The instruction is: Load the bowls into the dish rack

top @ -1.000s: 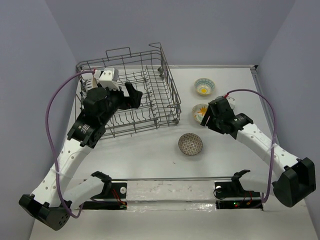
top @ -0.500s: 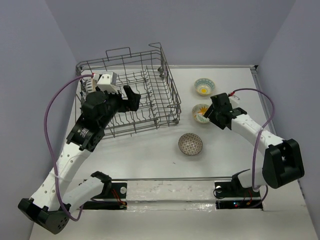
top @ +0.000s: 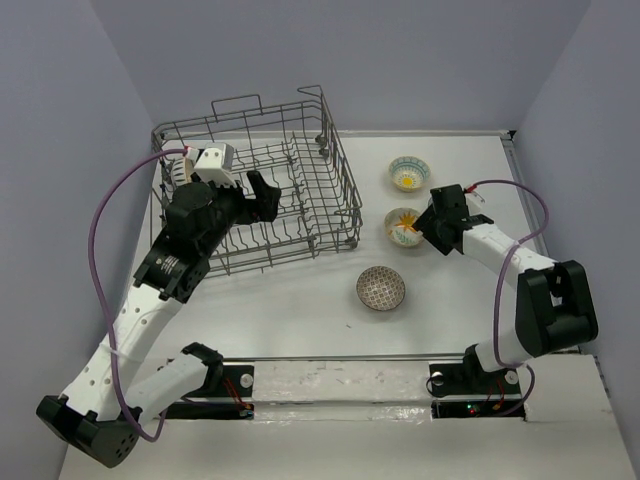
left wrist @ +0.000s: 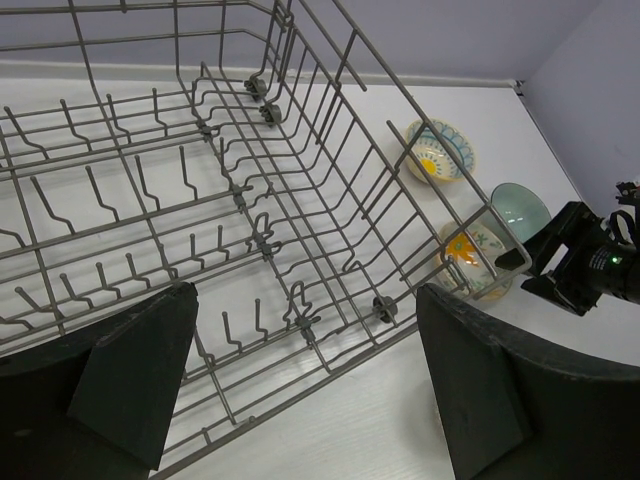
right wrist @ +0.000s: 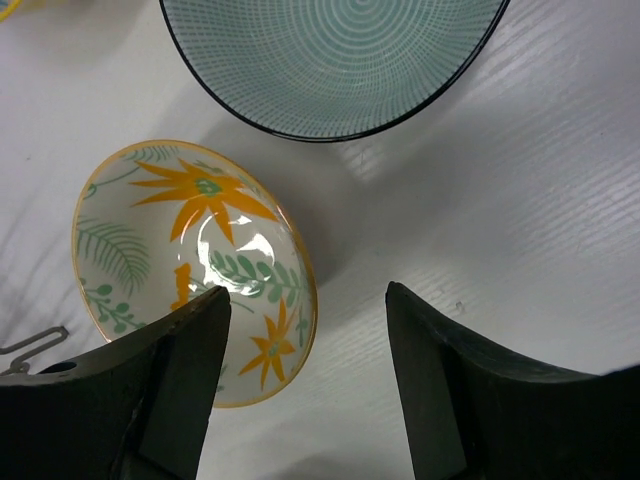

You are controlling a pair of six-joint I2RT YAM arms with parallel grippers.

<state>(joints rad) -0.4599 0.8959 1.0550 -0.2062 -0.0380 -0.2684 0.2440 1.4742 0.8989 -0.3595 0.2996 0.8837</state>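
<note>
Loading judged started: a bowl is seen in the rack (top: 310,200), upper left. Bowls (top: 381,288) lie centre right. The right gripper (right wrist: 303,300) is set part-open astride the rim of a flowered bowl (right wrist: 190,240), ungripped; the left gripper (left wrist: 305,295) is spread wide, empty.

Dish rack (top: 345,190) left — bowls (top: 381,288) right

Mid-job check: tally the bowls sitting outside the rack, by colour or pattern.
Flowered bowls: 2
Teal bowl: 1
Brown-patterned bowl: 1
Total: 4, all to the right of the dish rack.
</note>
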